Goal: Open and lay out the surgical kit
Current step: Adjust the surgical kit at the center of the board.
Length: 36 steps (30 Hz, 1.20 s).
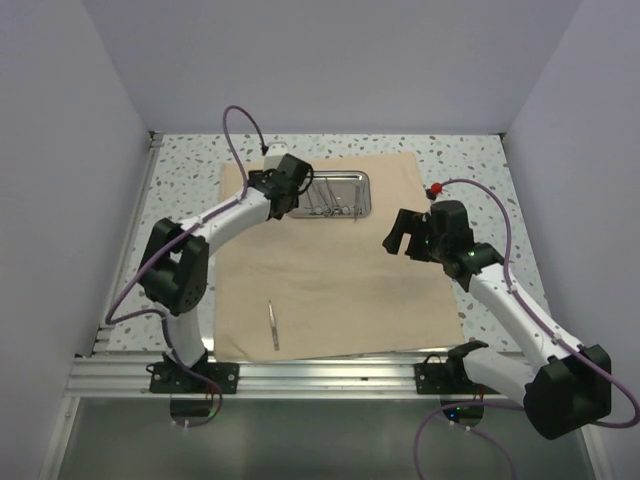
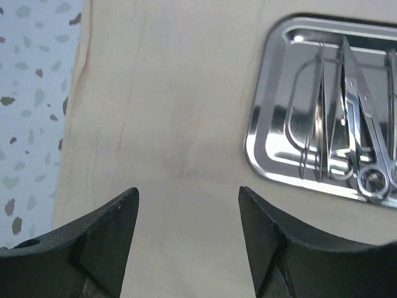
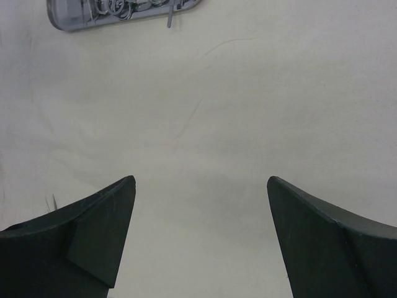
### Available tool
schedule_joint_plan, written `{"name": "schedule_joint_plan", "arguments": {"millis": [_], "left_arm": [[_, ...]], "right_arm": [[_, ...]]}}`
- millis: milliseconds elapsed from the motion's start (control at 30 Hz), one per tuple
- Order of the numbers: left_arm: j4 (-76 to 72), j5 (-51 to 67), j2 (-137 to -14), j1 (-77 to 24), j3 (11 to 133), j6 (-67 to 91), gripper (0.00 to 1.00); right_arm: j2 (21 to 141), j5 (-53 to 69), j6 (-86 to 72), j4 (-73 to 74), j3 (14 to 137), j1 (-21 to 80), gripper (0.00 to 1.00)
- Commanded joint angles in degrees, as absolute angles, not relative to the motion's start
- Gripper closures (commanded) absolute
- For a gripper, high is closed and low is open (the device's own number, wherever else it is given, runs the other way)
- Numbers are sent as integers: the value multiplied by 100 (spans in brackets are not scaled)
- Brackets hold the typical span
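Speckled counter (image 1: pixel 180 170) fills the floor of a white-walled bay, and the tan cloth wrap (image 1: pixel 330 280) lies spread flat over most of it. From overhead, the steel tray (image 1: pixel 340 195) sits just to the right of the left jaws, which hover low over the wrap. The right jaws hang above the wrap's right side, well apart from the tray. 1 slim metal tool (image 1: pixel 273 325) lies alone on the wrap, back toward the left arm's base.

Left wrist view: the left jaws stand apart with only cloth (image 2: pixel 186 124) between them. The tray (image 2: pixel 279 143) is ahead and to their right, holding scissors (image 2: pixel 366 124) and other thin instruments side by side.

Right wrist view: the right jaws are spread wide, empty, over bare cloth (image 3: pixel 205 112). The tray (image 3: pixel 68 15) is far ahead and to their left.

I judge the wrap opened and the laying-out underway, with most tools not yet out of the tray. Next, the left jaws likely need to shift right over the tray, drop onto 1 instrument and pinch it cleanly; flat, slick steel may slip.
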<state>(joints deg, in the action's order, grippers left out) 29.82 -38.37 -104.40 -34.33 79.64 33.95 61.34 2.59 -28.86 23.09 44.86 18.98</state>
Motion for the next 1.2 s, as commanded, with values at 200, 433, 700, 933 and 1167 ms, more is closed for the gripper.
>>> {"name": "schedule_joint_plan", "arguments": {"millis": [200, 433, 700, 933, 1167], "left_arm": [[2241, -2690, -12268, -2172, 9974, 2453, 34], [2302, -2189, -13375, -1846, 11125, 2399, 34], [2434, -1943, -14316, -1749, 11855, 2540, 33], [2707, -1679, -15213, -1582, 12883, 2654, 32], [2408, -1503, -15363, -1424, 13052, 2628, 31]], "right_arm": [[5968, 273, -2812, 2259, 4474, 1916, 8], [6038, 299, -2821, 2232, 4474, 1916, 8], [6117, 220, -2812, 2233, 4500, 1907, 8], [6231, 229, -2812, 2232, 4561, 1916, 8], [6302, 246, -2804, 2224, 4588, 1907, 8]]}}
